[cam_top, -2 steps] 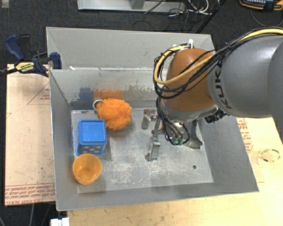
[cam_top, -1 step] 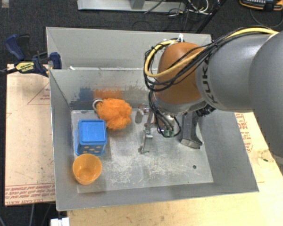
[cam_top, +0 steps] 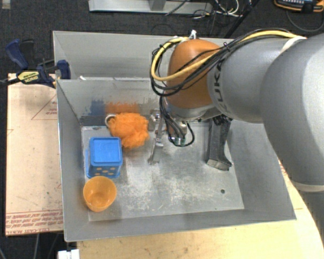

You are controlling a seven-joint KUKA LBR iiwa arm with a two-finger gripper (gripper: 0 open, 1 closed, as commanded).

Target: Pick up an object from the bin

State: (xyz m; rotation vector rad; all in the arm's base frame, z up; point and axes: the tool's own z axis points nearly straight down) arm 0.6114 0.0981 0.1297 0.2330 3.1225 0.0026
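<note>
Three things line the left side of the bin (cam_top: 205, 190): nearest, an orange cup (cam_top: 100, 193), then a blue block (cam_top: 105, 151), then a fluffy orange ball (cam_top: 130, 127). Just right of that ball, the pincer (cam_top: 186, 154) stands spread, with nothing between its fingers.

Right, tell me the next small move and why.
Probably shift the pincer toward the view's left: it hangs open over bare bin floor, and the fluffy orange ball of fibres lies just outside its finger on that side, nearer than the blue plastic cube.
</note>
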